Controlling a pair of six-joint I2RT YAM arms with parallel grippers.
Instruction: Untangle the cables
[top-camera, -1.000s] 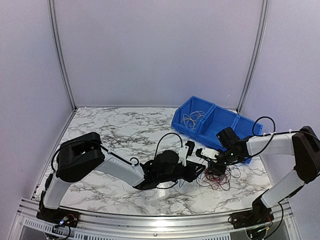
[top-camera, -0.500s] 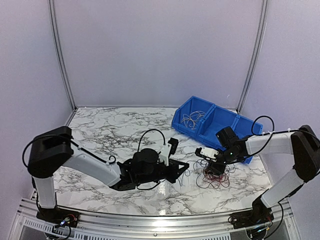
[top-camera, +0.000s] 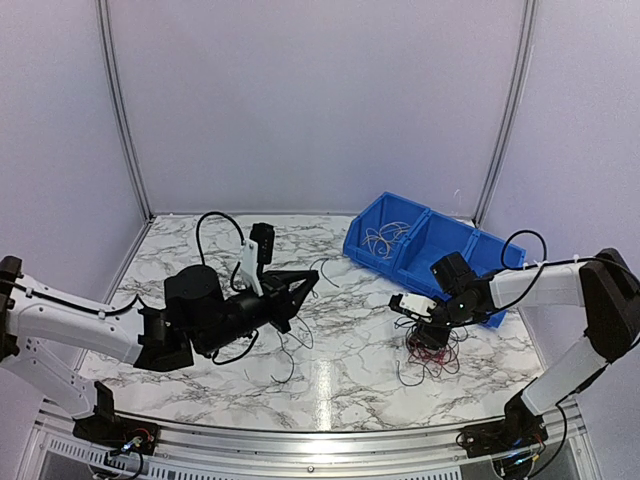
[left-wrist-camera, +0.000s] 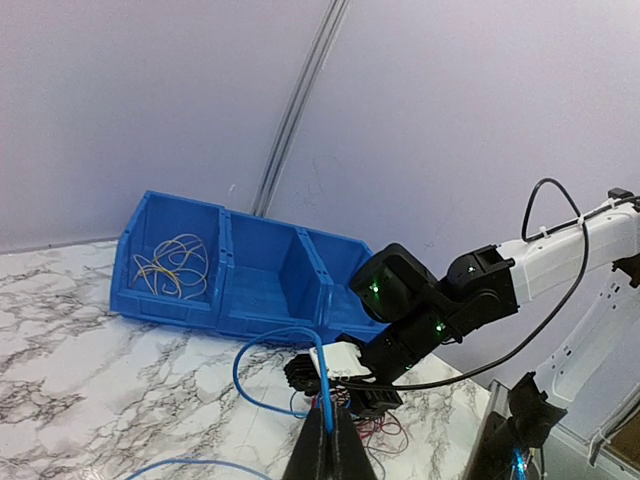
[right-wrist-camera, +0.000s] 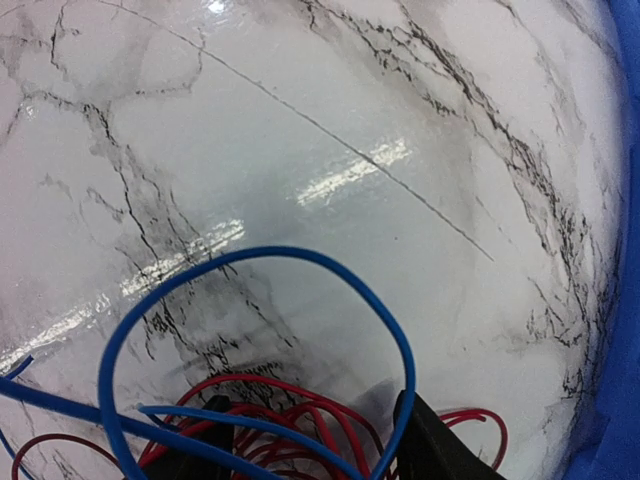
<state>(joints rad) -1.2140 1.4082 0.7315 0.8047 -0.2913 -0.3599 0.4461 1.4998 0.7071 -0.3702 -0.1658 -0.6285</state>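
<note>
Right, working across from the left, I count two arms, two grippers, one bin and three lots of cables.

My left gripper (top-camera: 303, 284) sits up off the marble table (top-camera: 190, 250), left of centre. In its wrist view the two fingers are pressed together, pinching one blue cable (left-wrist-camera: 324, 395). That cable is about as thick as a cord; it rises from the fingertips, curls into a single open loop and drops back towards the table. From above, the same strand looks dark and trails in loose curves below and beside the gripper. I cannot tell whether it joins the other wires.

Further right, at the back of the table, stands the blue bin (top-camera: 372, 258), with three compartments in a row. The leftmost one holds a small nest of tan cables (top-camera: 385, 238), pale and coiled. I can make out nothing in the other two.

In front of the bin lies the bunch (top-camera: 432, 352), a flat tangle of mostly red loops with a few blue strands through it. My right gripper (top-camera: 426, 328) is down on top of it. Its wrist view shows both fingers standing well apart, with red loops (right-wrist-camera: 300, 412) lying between them and one wide blue loop (right-wrist-camera: 250, 254) arching over the marble just ahead. Nothing is pinched there.
</note>
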